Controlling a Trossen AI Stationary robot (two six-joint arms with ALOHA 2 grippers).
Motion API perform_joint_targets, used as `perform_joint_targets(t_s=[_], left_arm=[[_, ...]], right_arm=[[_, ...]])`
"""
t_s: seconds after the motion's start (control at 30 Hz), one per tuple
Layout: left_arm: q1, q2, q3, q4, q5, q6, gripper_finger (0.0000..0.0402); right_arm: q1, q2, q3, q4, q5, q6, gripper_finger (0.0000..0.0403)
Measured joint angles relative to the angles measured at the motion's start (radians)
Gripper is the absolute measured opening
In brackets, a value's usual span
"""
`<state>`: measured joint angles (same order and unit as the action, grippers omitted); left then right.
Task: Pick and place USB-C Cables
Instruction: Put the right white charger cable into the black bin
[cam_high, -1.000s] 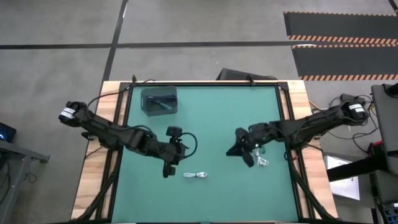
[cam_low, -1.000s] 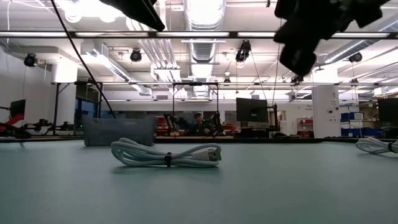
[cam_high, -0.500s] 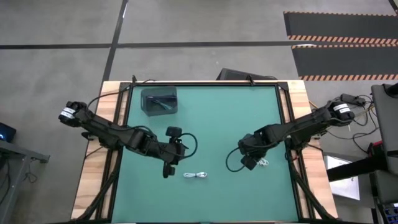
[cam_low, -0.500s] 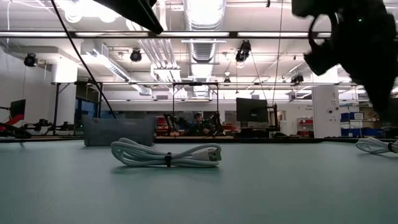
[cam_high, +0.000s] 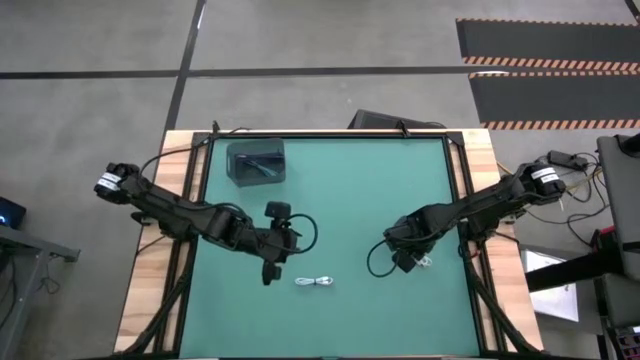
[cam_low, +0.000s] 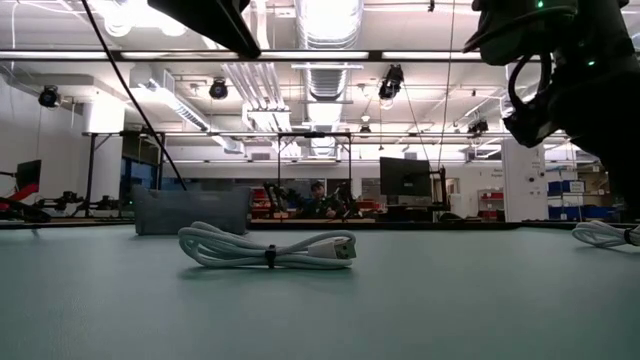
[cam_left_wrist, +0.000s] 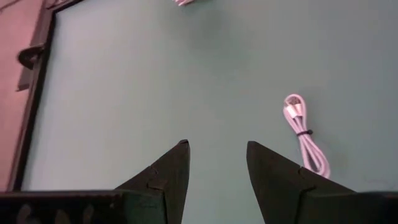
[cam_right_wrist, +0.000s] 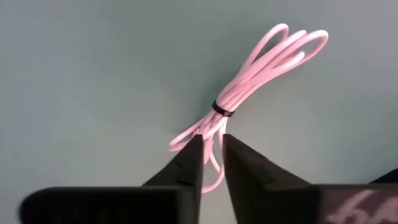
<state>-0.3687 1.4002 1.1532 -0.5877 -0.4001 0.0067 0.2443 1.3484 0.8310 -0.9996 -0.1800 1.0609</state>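
Since a second ago, right gripper (cam_right_wrist: 212, 142) has descended onto a white looped cable (cam_right_wrist: 249, 78), fingers narrowly parted; left gripper (cam_left_wrist: 217, 149) stays open, unmoved.

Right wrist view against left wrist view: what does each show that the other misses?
Only the right wrist view shows the right gripper, its jaws slightly parted right at one end of a white looped cable bound by a dark tie. Only the left wrist view shows the left gripper, jaws open and empty above the mat, a second white looped cable lying off to one side, and the table's dark edge frame. Both share the green mat and a white cable bundle lying on it.
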Motion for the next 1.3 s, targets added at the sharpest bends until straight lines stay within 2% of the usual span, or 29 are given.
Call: perform_joint_targets(t_s=[0.27, 0.4, 0.5, 0.77, 0.9, 1.3], left_arm=[[0.000, 0.000, -0.001, -0.003, -0.027, 0.000, 0.0144], [0.000, 0.000, -0.001, -0.003, -0.026, 0.001, 0.0144], [0.000, 0.000, -0.001, -0.003, -0.026, 0.001, 0.0144], [0.000, 0.000, -0.001, -0.002, -0.028, 0.007, 0.0144], [0.000, 0.000, -0.001, -0.002, -0.028, 0.009, 0.0144], [0.000, 0.000, -0.001, 0.006, -0.029, 0.009, 0.0144]], right_arm=[[0.000, 0.003, -0.016, 0.018, 0.059, 0.047, 0.0159], [0.000, 0.003, -0.046, 0.023, 0.068, 0.065, 0.0184], [0.000, 0.003, -0.067, 0.057, 0.076, 0.068, 0.0186], [0.000, 0.003, -0.121, 0.197, 0.079, 0.084, 0.0164], [0.000, 0.004, -0.148, 0.207, 0.079, 0.101, 0.0143], [0.001, 0.000, -0.155, 0.225, 0.098, 0.061, 0.0029]])
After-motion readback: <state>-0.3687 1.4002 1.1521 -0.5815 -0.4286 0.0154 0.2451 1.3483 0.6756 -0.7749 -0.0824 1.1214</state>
